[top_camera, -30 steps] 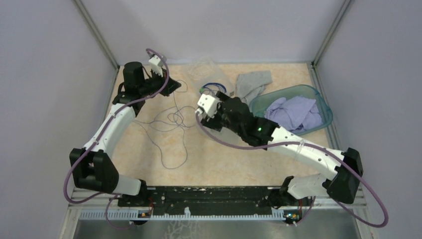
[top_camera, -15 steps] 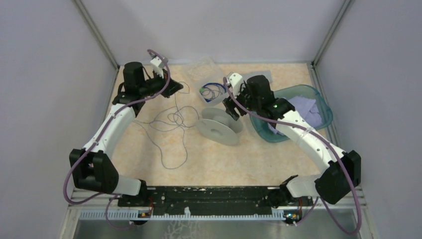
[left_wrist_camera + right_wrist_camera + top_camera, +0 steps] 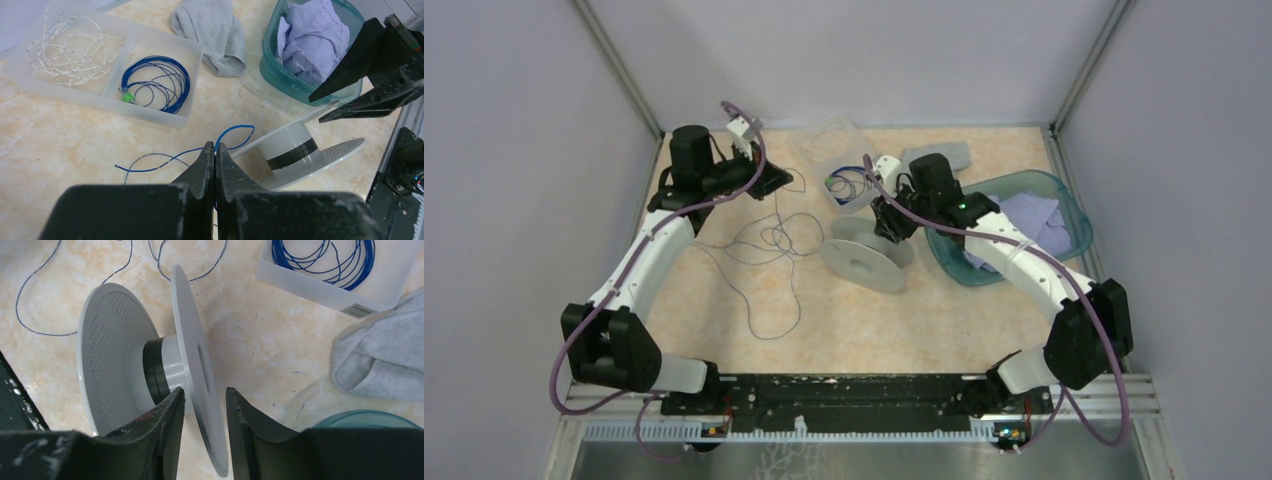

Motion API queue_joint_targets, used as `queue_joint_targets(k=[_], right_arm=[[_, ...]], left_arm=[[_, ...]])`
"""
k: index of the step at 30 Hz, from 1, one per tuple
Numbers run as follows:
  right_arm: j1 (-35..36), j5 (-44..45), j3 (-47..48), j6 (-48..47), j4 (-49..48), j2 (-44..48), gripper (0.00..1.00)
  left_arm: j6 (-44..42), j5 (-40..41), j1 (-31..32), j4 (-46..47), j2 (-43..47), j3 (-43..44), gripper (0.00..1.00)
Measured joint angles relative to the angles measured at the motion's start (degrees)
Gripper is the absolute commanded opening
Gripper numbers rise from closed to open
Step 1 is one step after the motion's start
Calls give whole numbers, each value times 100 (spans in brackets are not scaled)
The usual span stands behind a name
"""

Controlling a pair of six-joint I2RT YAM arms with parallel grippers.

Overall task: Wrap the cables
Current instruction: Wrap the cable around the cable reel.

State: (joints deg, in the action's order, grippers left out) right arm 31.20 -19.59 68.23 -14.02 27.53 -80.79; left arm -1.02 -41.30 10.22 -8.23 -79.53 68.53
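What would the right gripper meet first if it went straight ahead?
The pale spool: its flange stands between the jaws of the right gripper, so it likely meets the hub.

The left pincer (image 3: 776,181) and the right pincer (image 3: 887,222) both hang over a beige, marbled surface (image 3: 854,320). Behind them and out to either side stand plain pale grey walls (image 3: 854,60), met at the far corners by slanting metal posts (image 3: 619,65). On the near side of the pincers a black rail (image 3: 844,392) edges the surface. The light is even and the shadows are soft.
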Motion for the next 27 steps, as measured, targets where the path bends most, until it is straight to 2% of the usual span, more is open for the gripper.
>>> queue_joint_targets(k=[5, 7, 11, 20, 27], right_arm=[[0, 0, -114, 236, -168, -11, 10], [2, 24, -208, 326, -260, 31, 8], [-15, 186, -481, 555, -448, 249, 4], [-20, 236, -815, 852, -859, 446, 4], [-7, 236, -868, 855, -942, 476, 5]], left_arm=[[-52, -387, 13, -146, 17, 0, 0], [-59, -562, 44, -199, 39, 0, 0], [-52, -960, 245, -297, 90, 0, 0], [350, -1945, 962, -321, -31, 302, 0], [1373, -2627, 1370, 601, -459, 514, 0]])
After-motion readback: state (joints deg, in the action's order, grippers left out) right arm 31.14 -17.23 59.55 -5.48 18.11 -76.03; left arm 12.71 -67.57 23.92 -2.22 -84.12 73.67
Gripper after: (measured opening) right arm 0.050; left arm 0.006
